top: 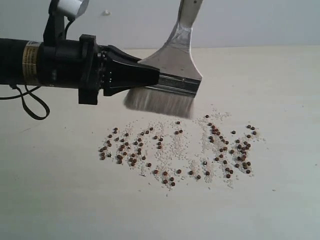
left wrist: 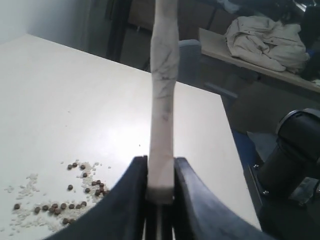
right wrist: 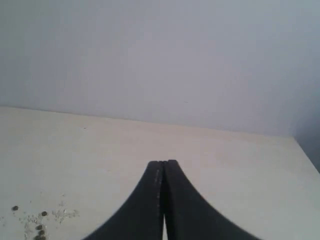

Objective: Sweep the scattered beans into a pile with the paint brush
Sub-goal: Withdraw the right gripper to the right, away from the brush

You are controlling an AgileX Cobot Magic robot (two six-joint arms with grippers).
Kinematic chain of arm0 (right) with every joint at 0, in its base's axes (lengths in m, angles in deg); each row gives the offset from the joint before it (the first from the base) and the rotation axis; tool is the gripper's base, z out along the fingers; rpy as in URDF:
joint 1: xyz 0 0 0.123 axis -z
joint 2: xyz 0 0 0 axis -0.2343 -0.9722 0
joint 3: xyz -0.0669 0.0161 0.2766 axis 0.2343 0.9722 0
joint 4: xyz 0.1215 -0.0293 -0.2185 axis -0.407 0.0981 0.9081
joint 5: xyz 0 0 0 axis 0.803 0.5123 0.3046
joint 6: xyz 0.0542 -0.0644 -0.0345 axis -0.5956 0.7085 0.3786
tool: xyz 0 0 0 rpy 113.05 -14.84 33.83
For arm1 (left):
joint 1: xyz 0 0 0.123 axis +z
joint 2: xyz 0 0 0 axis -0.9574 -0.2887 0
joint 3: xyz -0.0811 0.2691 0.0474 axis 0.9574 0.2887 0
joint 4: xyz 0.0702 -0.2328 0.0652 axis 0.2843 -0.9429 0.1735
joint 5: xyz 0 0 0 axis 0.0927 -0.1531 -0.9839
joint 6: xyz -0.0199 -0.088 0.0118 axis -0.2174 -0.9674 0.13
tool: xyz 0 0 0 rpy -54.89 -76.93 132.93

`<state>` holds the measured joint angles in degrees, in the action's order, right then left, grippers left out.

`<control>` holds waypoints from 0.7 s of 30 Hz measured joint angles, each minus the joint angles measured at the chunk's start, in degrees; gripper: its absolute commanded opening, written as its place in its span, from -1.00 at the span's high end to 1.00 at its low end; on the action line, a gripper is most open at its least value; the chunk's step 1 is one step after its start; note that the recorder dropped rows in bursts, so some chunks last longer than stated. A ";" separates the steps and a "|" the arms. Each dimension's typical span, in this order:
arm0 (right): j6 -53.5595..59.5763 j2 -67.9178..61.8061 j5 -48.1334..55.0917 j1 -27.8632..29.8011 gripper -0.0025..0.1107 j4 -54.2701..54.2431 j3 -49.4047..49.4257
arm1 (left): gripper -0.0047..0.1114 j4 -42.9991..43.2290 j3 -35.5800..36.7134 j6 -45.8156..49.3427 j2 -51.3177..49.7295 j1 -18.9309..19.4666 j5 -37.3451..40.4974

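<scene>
Dozens of beans (top: 175, 150) lie unswept on counter (top: 50, 200). Left fingers (top: 132, 75) clamp paint brush (top: 175, 62) above them; right fingers (right wrist: 154, 200) closed, empty. Next: lower bristles (top: 160, 102), sweep inward.

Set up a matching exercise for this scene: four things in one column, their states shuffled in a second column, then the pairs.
Things
1. paint brush
2. beans
3. left pincer
4. right pincer

States
A. shut, holding nothing
B. scattered over the table
C. bristles pointing down
D. shut on the brush

Pairs: 1-C, 2-B, 3-D, 4-A
</scene>
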<state>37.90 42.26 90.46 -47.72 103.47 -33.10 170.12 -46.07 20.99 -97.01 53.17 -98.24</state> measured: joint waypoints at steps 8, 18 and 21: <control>-15.05 -19.26 -7.37 0.26 0.96 16.98 0.00 | 0.92 4.02 -0.22 -1.28 0.00 6.84 0.00; -14.15 -41.83 -26.71 22.06 0.96 22.31 -8.89 | 0.92 7.87 -0.22 -2.35 0.00 10.39 0.00; -12.52 -45.32 -48.48 31.78 0.96 24.57 -9.60 | 0.92 7.87 -0.22 -2.05 0.00 10.75 0.00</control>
<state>25.38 -3.06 41.99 -15.94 128.04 -42.70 177.99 -46.30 18.94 -97.01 63.92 -98.24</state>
